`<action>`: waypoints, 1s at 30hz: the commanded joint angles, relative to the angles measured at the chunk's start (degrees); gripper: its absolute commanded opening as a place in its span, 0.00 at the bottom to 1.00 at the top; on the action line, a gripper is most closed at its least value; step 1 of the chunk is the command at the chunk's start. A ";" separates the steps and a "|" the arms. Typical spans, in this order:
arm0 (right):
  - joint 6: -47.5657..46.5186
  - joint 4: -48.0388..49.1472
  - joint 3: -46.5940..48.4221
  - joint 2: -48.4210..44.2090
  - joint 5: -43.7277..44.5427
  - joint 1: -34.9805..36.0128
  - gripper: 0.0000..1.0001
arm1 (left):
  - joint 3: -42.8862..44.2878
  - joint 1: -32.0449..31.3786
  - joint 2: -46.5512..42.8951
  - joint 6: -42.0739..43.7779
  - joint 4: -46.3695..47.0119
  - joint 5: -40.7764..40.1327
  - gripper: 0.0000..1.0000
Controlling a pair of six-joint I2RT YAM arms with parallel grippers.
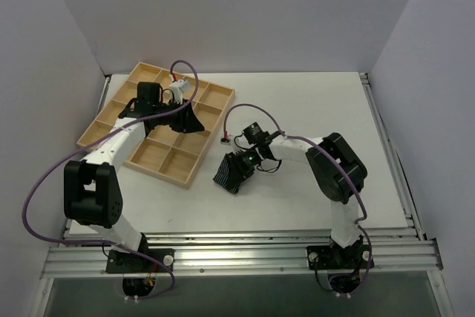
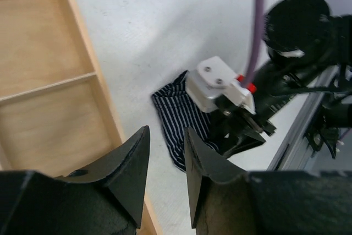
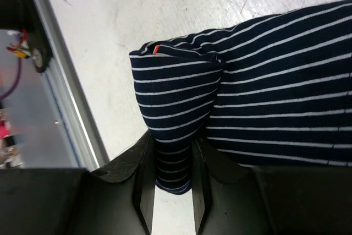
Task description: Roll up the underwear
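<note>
right end effector (image 3: pixel 171 164) pinched the folded edge of soft, likely limp underwear (image 3: pixel 275 75); left end effector (image 2: pixel 166 155) stood half-open, empty.

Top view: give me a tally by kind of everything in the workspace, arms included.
Dark navy white-striped cloth underwear: 1
Light wooden compartment tray: 1
Black-and-white robot arms: 2
Total: 4
</note>
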 commanded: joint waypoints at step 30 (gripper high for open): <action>2.56 -7.41 -1.16 13.31 -1.90 -5.90 0.03 | -9.07 -13.64 5.45 9.61 -4.81 1.81 0.48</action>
